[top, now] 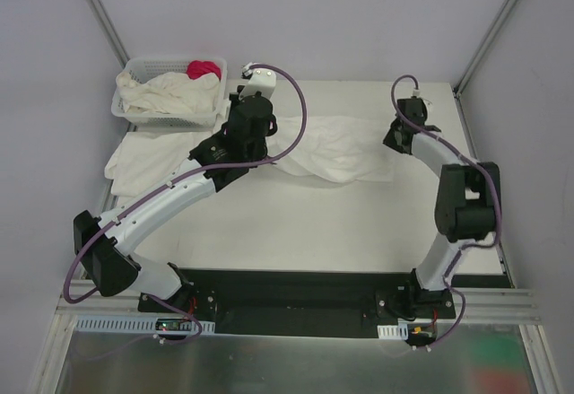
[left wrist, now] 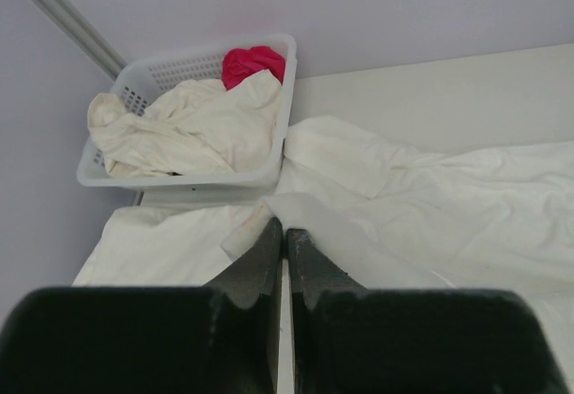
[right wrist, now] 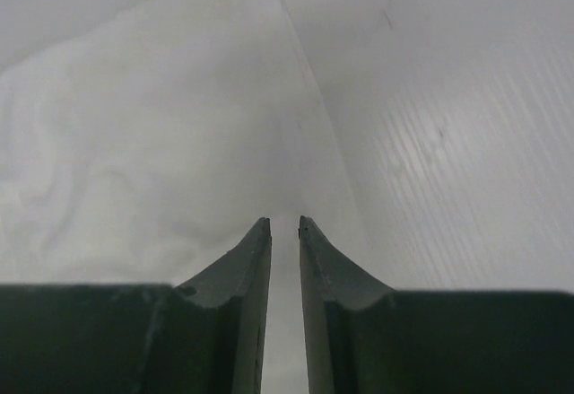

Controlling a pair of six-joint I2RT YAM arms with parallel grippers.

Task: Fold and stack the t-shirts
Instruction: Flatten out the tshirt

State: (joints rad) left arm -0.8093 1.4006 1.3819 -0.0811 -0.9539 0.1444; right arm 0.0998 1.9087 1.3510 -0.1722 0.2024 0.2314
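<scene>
Crosswise, the crumpled cream cotton t-shirt (top: 341,147) lies left to right. Left gripper (left wrist: 280,225) pinches its left end; right gripper (right wrist: 284,222), jaws slightly parted, sits at its right edge.

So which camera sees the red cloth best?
The left wrist view: the red cloth sits big and clear in the basket. The top view shows it smaller; the right wrist view misses it.

white basket (left wrist: 179,177), red cloth (left wrist: 254,62), table (top: 305,232)
</scene>
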